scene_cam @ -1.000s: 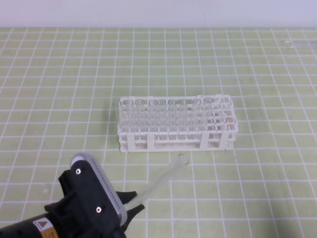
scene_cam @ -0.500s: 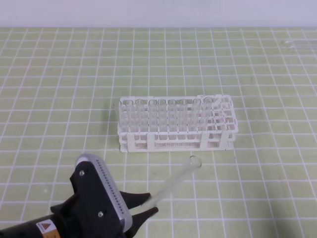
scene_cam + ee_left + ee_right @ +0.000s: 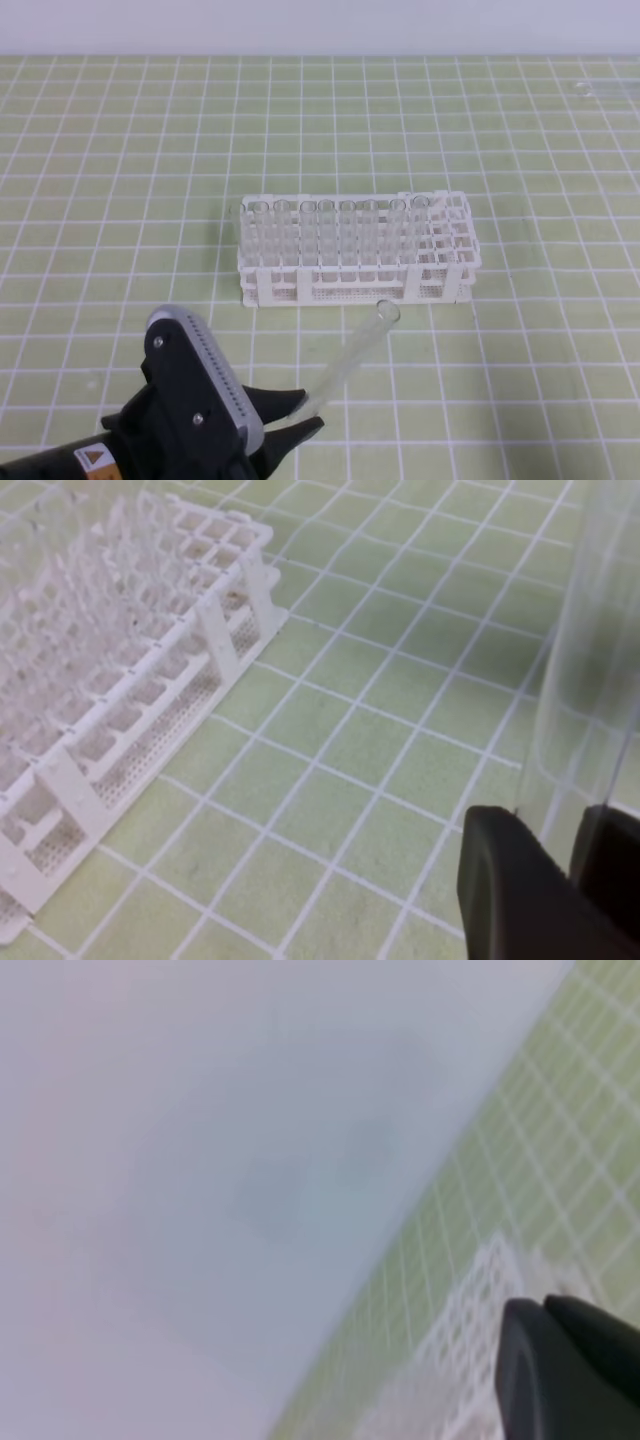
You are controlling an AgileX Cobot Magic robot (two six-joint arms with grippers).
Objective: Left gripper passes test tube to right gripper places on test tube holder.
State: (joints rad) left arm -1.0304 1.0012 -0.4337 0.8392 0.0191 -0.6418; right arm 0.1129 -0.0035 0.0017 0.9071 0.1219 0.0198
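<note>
Left tool [image 3: 300, 425] clamps test tube [image 3: 352, 360] low; keep grip firm, raise open end clear of test tube holder [image 3: 440, 285]. Right tool [image 3: 570, 1370] shut, empty, must open before handover.

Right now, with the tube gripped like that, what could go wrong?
1. The left gripper pinches the test tube near one end only. The long free length is tilted, so it may pivot or slip.
2. The tube's free end hangs close to the front of the test tube holder and might knock it.
3. The right gripper is shut and cannot take the tube until it opens.
</note>
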